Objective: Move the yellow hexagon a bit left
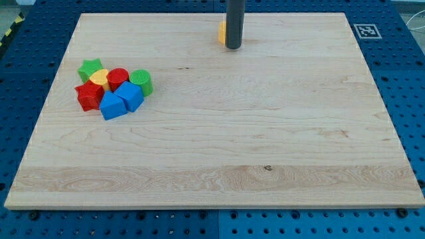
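A yellow block (pixel 222 32), the hexagon as far as its shape shows, sits near the view's top centre of the wooden board (pixel 265 133), mostly hidden behind the dark rod. My tip (pixel 233 47) rests on the board just right of and in front of that block, touching or nearly touching it. A second yellow block (pixel 98 78) lies inside a cluster at the view's left.
The left cluster holds a green star (pixel 90 68), a red cylinder (pixel 117 78), a green cylinder (pixel 141 81), a red block (pixel 88 95) and two blue blocks (pixel 113 105) (pixel 131 96). A printed marker (pixel 365 30) is at the board's top right corner.
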### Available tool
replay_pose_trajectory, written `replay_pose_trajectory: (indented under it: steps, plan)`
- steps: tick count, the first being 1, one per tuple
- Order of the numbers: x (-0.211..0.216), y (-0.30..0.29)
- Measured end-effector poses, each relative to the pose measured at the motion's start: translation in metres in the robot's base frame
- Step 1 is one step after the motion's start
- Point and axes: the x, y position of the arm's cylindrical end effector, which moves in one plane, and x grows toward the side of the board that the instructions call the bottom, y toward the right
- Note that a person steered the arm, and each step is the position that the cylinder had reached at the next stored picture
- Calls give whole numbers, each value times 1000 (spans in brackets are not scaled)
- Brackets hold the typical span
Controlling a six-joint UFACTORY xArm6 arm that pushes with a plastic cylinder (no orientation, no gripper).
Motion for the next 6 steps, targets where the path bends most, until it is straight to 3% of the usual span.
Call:
replay_pose_trajectory:
  steps: [2, 6]
  plan:
    - [-8, 29]
    - [-40, 8]
